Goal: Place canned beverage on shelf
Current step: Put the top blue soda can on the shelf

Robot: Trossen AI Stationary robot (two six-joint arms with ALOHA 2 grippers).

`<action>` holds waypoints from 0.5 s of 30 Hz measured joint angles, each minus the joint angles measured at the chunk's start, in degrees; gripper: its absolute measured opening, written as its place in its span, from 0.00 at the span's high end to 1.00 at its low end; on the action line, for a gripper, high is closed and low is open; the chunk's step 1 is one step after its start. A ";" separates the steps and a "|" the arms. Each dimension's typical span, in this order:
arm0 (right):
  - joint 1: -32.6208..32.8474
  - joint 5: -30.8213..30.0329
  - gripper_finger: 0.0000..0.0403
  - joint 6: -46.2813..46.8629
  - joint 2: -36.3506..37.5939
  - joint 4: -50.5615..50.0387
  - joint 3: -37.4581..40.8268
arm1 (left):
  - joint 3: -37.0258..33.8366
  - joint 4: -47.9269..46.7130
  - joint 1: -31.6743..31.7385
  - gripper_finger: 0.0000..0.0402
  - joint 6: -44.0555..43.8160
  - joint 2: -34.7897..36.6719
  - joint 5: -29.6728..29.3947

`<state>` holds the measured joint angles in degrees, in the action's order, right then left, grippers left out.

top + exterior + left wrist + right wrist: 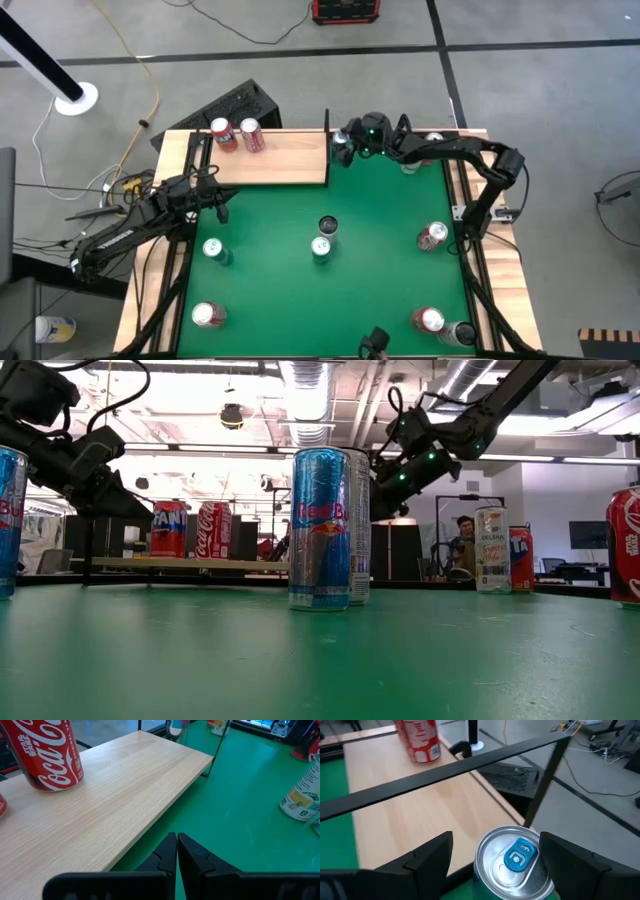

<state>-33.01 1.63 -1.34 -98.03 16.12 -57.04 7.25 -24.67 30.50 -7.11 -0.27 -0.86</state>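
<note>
Two red cans (236, 134) stand on shelf (290, 158), upper left. Right end effector (495, 851) open, straddling blue-tabbed can (516, 862), apparently ungripped. Left end effector (177, 851) closed, empty. Several cans left on table (380, 220).

The shelf (270, 157) lies along the table's (380, 300) far edge, toward the left. Two cans (236, 134) stand side by side on its left part. Just off the shelf's right end stands another can (516, 863), between the spread fingers of the right gripper (343, 143). The left gripper (216, 196), fingers together, hangs beside the shelf's near left corner. Two cans (324, 238) stand close together mid-table; others stand along the left, right and near edges
</note>
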 joint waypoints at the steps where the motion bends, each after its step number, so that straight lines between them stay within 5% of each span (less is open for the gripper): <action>1: 0.27 -0.01 0.20 0.02 0.66 -0.79 0.07 | 0.00 0.00 0.00 1.00 0.01 0.00 -0.01; 15: 0.59 -1.72 0.20 -1.73 3.61 -0.99 0.07 | -0.02 0.00 0.00 1.00 0.01 0.00 0.00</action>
<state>-32.42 -0.09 -3.07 -94.42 15.13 -56.97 7.22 -24.67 30.50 -7.09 -0.27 -0.86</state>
